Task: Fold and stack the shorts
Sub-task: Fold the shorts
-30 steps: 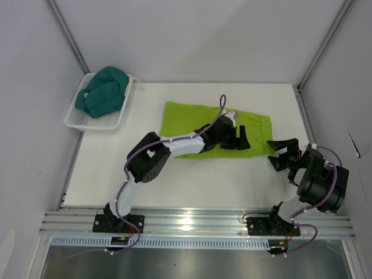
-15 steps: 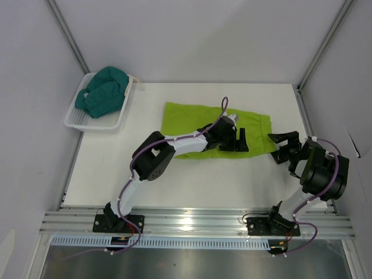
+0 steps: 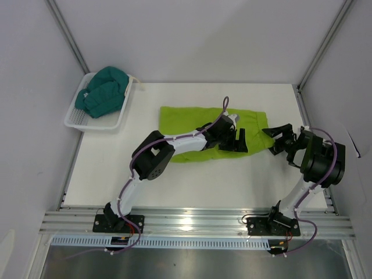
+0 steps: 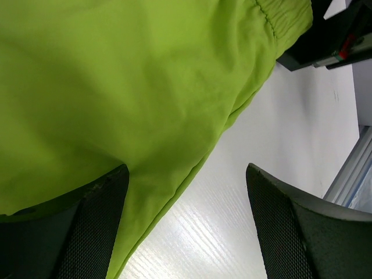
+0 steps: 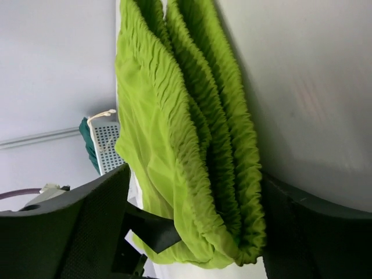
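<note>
Since the lime green shorts (image 3: 183, 119) look thin, light and floppy, I judge they will sag and bunch if lifted by one point, so edges and corners are the places to take hold, not the middle of a panel. They lie flat across the middle of the table (image 3: 203, 186), with the waistband to the right. The gathered elastic waistband (image 5: 215, 116) looks thicker and grippier, so it is the best hold. The smooth leg fabric may slip.

The right gripper (image 3: 274, 141) sits at the waistband end, jaws apart with the elastic between them, not clamped. The left gripper (image 3: 238, 141) hangs over the near edge of the shorts, jaws apart. One finger is above the fabric, the other above bare table, and it holds nothing.

The teal shorts (image 3: 103, 90) are bunched in the basket (image 3: 75, 119) at the far left, well apart from both grippers. They look just as soft, and the drawstring may snag.
</note>
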Motion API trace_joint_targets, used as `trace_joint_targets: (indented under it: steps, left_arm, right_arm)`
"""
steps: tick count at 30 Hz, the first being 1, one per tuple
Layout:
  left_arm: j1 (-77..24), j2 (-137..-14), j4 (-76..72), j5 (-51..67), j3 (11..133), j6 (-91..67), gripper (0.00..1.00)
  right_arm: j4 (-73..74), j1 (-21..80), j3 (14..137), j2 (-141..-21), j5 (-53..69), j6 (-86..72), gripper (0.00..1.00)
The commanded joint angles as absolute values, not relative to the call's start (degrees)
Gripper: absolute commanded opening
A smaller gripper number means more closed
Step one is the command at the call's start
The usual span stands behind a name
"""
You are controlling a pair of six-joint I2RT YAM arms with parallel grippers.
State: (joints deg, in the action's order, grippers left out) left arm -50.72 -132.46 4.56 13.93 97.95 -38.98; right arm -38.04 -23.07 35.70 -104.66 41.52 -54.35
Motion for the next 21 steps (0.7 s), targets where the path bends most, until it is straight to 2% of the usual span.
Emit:
trace_joint_targets:
  steps: [1, 2, 3, 7, 8, 11, 12, 21]
  left_arm:
    - [-50.0, -133.5, 10.1, 14.9, 96.7, -35.9, 0.85]
    - [-49.8, -133.2, 10.1, 15.0, 96.1, -35.7, 0.85]
    - [-49.7, -133.1, 10.2, 15.1, 95.9, -35.6, 0.85]
    - [-49.2, -131.7, 9.3, 15.4, 93.8, -34.7, 0.85]
    - [-49.2, -130.7, 8.2, 15.6, 92.9, -34.6, 0.85]
    - [-49.2, -129.0, 7.5, 14.7, 91.6, -33.6, 0.85]
    - [-49.2, -127.6, 7.1, 14.2, 90.5, -32.6, 0.85]
    - [-50.7, -120.8, 9.4, 5.5, 88.5, -25.9, 0.86]
  right_arm:
    - [-34.8, -22.9, 37.3, -109.7, 41.8, -52.9, 0.81]
    - [-34.9, -22.9, 37.4, -109.9, 42.4, -52.9, 0.77]
    - [-34.9, -22.9, 37.5, -110.1, 42.5, -52.7, 0.65]
    - [-33.0, -22.2, 37.4, -108.7, 41.8, -51.3, 0.49]
    - [-32.5, -22.0, 37.3, -108.4, 41.1, -51.1, 0.42]
    - [-31.7, -21.4, 36.7, -106.9, 40.1, -50.4, 0.3]
    - [-31.9, -21.2, 35.7, -106.4, 39.8, -50.4, 0.23]
    - [-23.2, -19.7, 33.3, -95.6, 32.5, -44.7, 0.18]
